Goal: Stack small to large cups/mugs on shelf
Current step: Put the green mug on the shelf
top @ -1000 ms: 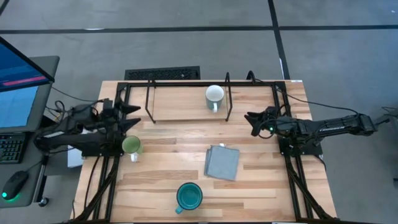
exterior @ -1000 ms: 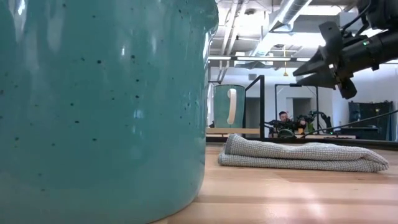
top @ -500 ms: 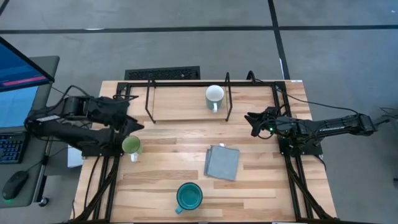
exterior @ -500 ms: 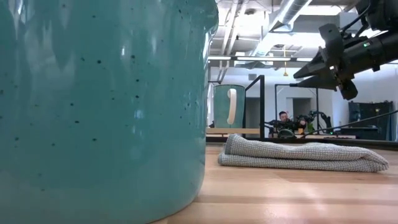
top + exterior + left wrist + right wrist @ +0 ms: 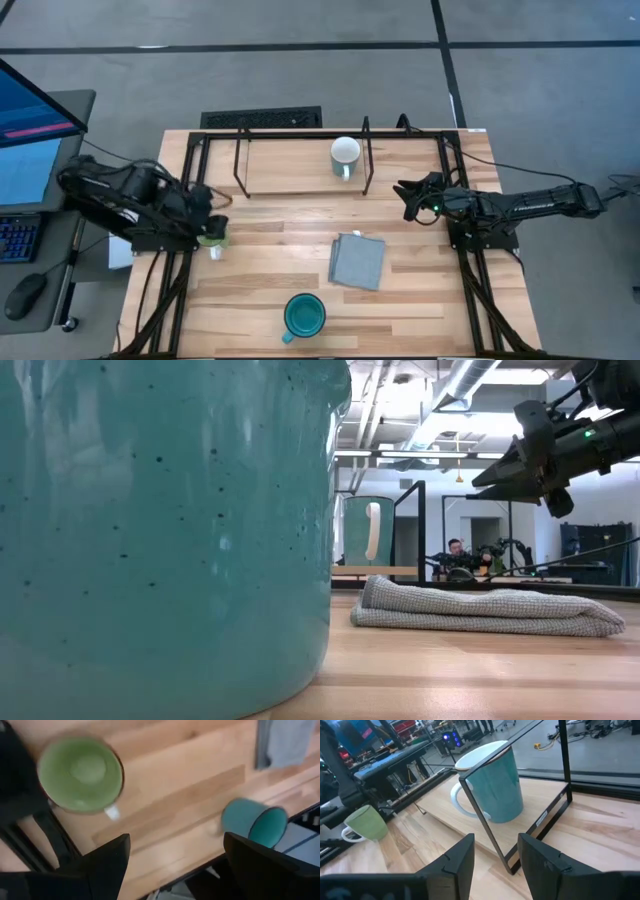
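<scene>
The light-green mug (image 5: pixel 80 774) stands upright on the table by its left edge and is partly hidden under my left gripper in the high view (image 5: pixel 214 238). My left gripper (image 5: pixel 175 865) is open and empty, pointing down above the mug. A mug, white inside and light blue outside (image 5: pixel 492 780), stands on the shelf's wood base (image 5: pixel 290 170) between black posts. The larger teal mug (image 5: pixel 304 316) stands near the front edge. My right gripper (image 5: pixel 403 198) is open and empty, raised at the table's right, pointing at the shelf.
A folded grey cloth (image 5: pixel 357 260) lies flat on the table between the shelf and the teal mug. The shelf's black wire posts (image 5: pixel 487 822) stand around the mug on it. Black arm frames run along both table sides. A monitor and a keyboard stand off the table's left.
My left arm has moved lower and toward the table's front edge and tipped its gripper from level to pointing down over the light-green mug. The mugs and the cloth have stayed where they were.
</scene>
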